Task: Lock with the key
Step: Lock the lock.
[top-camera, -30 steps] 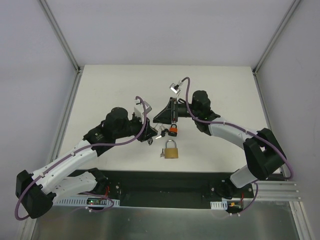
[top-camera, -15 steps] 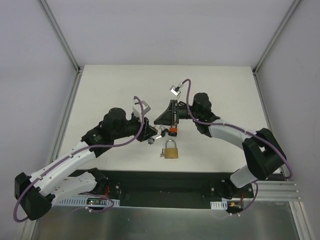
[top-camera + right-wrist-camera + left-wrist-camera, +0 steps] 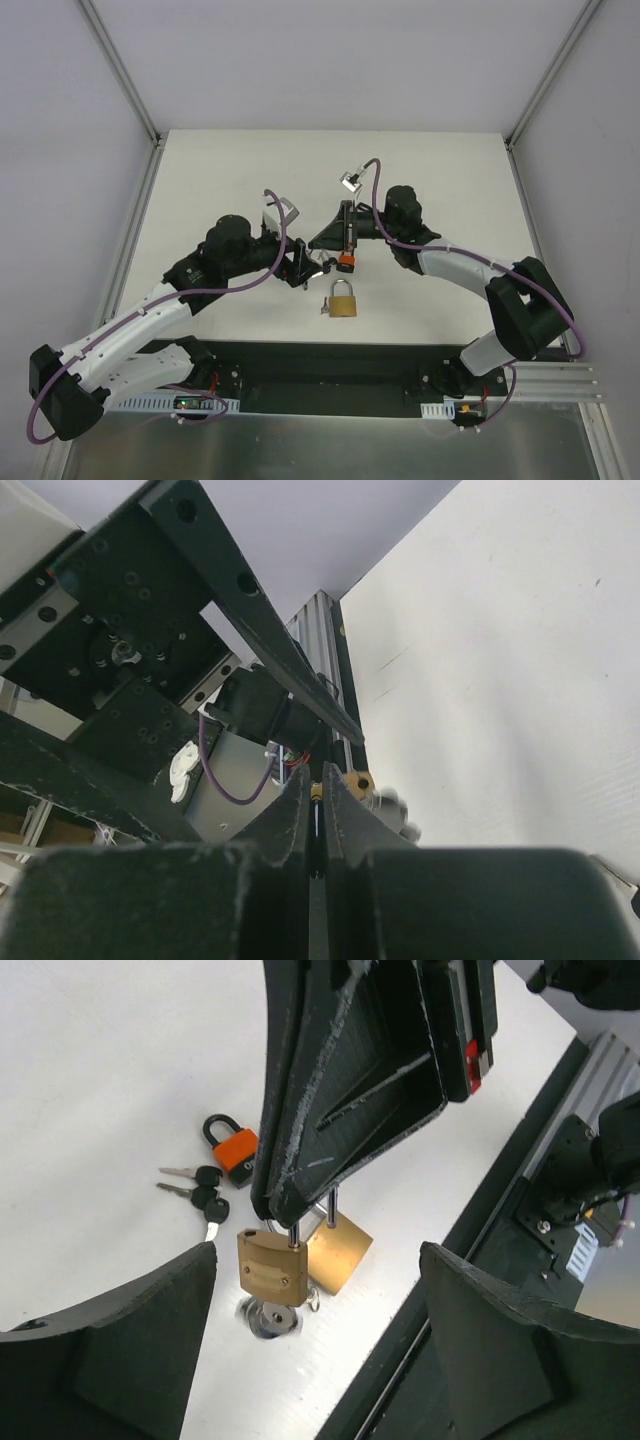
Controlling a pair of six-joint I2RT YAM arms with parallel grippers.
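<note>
1. The right end effector (image 3: 286, 1210) is clamped on the shackle of a brass padlock (image 3: 272, 1268), which hangs body-down over the worktop (image 3: 90, 1080).
2. A blurred silver piece (image 3: 265, 1318) sits just under its body; I cannot tell what it is.
3. The left end effector (image 3: 301, 268) is spread wide, its fingers (image 3: 130, 1340) flanking the hanging lock without touching it.
4. A second brass padlock (image 3: 343, 301) lies just behind it on the worktop.
5. An orange padlock (image 3: 234, 1147) lies with the keys (image 3: 195, 1185) beside it.

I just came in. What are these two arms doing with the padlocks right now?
The right gripper is shut on the shackle of a small brass padlock, whose body hangs down. The left gripper is open in front of it and holds nothing. Three loose keys lie on the table beside an orange padlock; a second brass padlock lies behind.
</note>
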